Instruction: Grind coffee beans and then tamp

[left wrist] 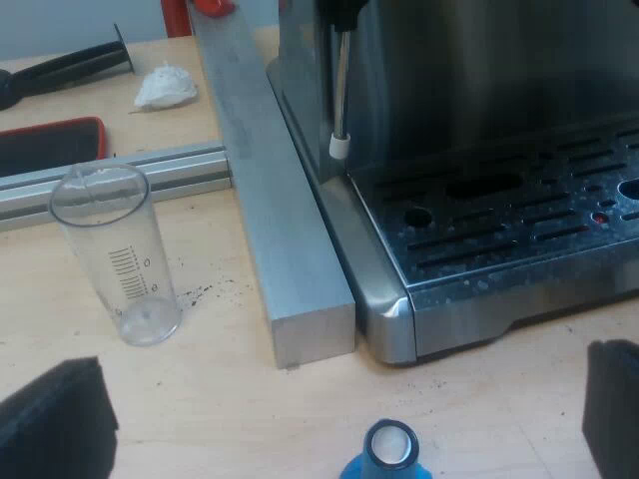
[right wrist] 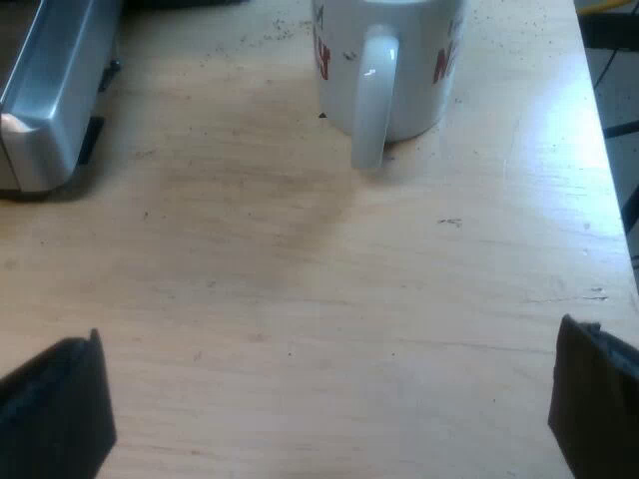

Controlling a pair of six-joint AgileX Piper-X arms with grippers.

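My left gripper (left wrist: 339,414) stands open above the wooden table, its two black fingers wide apart. The blue tamper (left wrist: 389,451) stands upright between them, untouched. A clear measuring glass (left wrist: 118,254) stands upright on the table beside a metal bar. The espresso machine (left wrist: 479,150) shows its drip tray (left wrist: 519,215) and steam wand (left wrist: 340,90) close by. My right gripper (right wrist: 329,404) is open over bare table with nothing between its fingers. A white mug (right wrist: 384,65) with red lettering stands ahead of it, handle turned toward the gripper.
A thick metal bar (left wrist: 270,190) runs along the machine's side, and an aluminium rail (left wrist: 120,178) meets it. A black-handled tool (left wrist: 65,68), a crumpled white tissue (left wrist: 165,88) and a dark red-edged pad (left wrist: 50,145) lie beyond. The machine's corner (right wrist: 45,100) is near the mug. Coffee grounds speckle the wood.
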